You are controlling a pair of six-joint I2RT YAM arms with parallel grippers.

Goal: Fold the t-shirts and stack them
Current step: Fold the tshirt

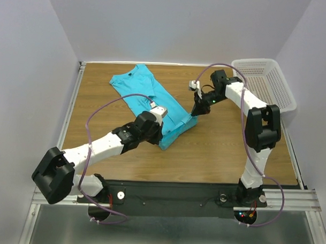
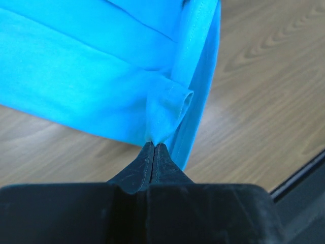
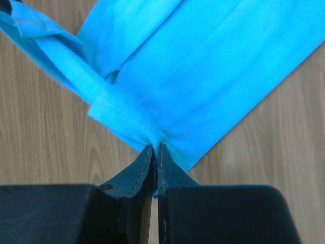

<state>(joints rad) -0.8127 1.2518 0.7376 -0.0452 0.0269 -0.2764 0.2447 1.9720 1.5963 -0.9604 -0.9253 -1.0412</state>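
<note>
1. One turquoise t-shirt [image 1: 145,94] lies on the wooden table [image 1: 226,151]. It runs as a narrow strip from the centre toward 11 o'clock, with the neck end farthest away.
2. The left gripper [image 2: 154,146] has its fingers pressed together on a small pinch of the shirt's edge, at the cloth's 6 o'clock corner.
3. The right gripper [image 3: 155,147] is all but closed, nipping a stitched hem fold at the cloth's 3 o'clock corner.
4. A white basket [image 1: 266,83] stands at the table's 2 o'clock, apart from the shirt.

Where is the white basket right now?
Top view: the white basket sits at the far right corner of the table, right of the right gripper, apart from the t-shirt.
</note>
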